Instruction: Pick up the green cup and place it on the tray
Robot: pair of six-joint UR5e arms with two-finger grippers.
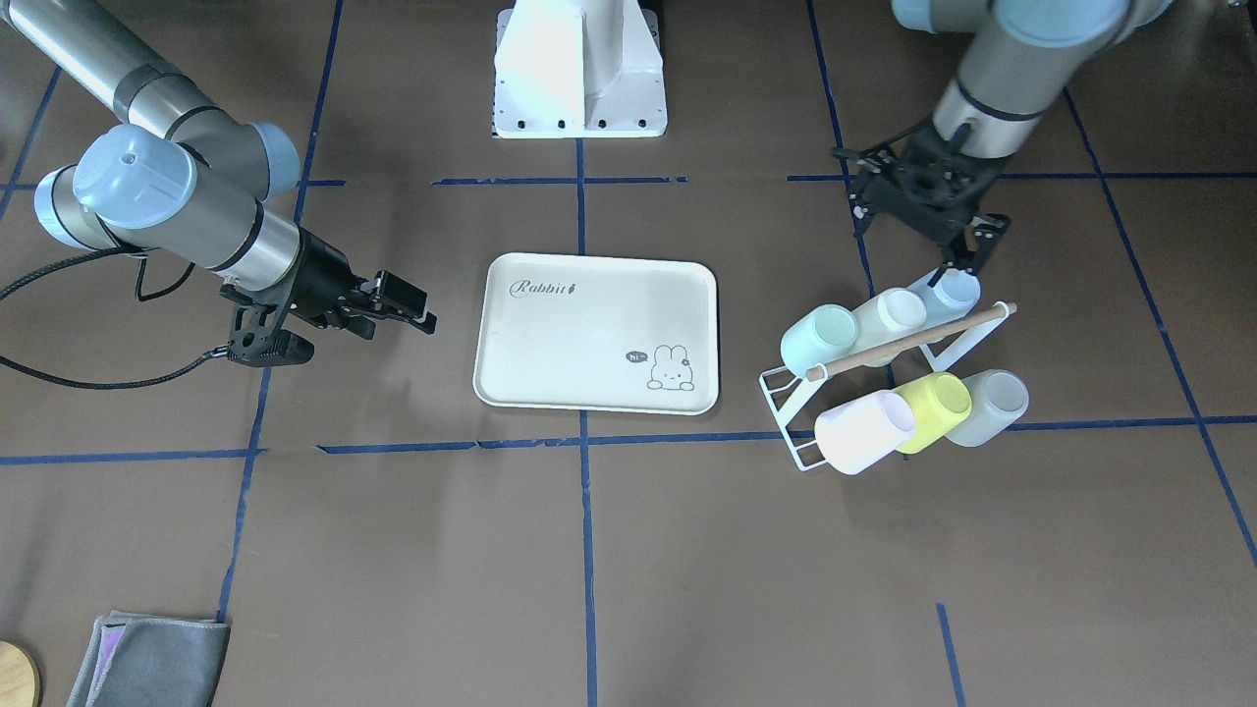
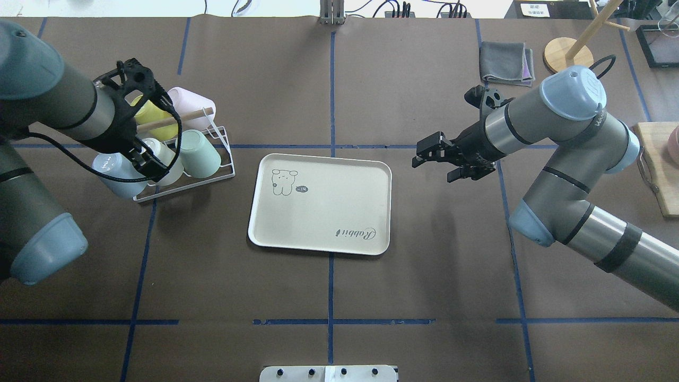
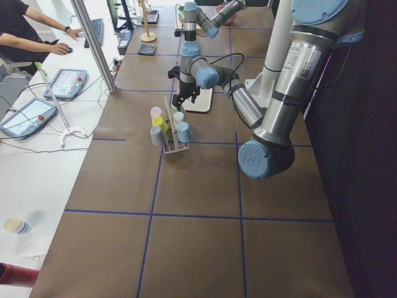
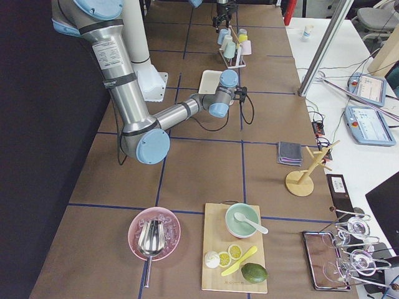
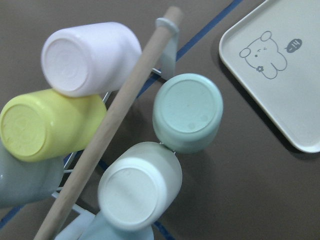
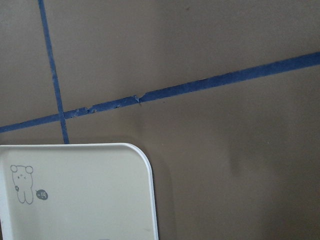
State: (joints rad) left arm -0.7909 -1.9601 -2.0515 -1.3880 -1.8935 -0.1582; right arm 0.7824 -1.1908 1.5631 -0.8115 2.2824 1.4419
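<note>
The green cup (image 1: 820, 339), a pale mint tumbler, hangs tilted on a white wire rack (image 1: 786, 393) at the end nearest the tray. It also shows in the overhead view (image 2: 200, 154) and the left wrist view (image 5: 189, 111). The cream tray (image 1: 597, 332) with bunny print lies at the table's middle, with nothing on it. My left gripper (image 1: 923, 211) is open and empty above the rack's robot-side end, apart from the green cup. My right gripper (image 1: 408, 304) is open and empty, hovering beside the tray's other side.
The rack also holds a yellow-green cup (image 1: 933, 398), a white cup (image 1: 864, 432), a grey cup (image 1: 992, 405), a light blue cup (image 1: 951, 293) and a pale whitish cup (image 1: 889, 316), under a wooden rod (image 1: 913, 341). A grey cloth (image 1: 147, 658) lies at the table's operator-side corner.
</note>
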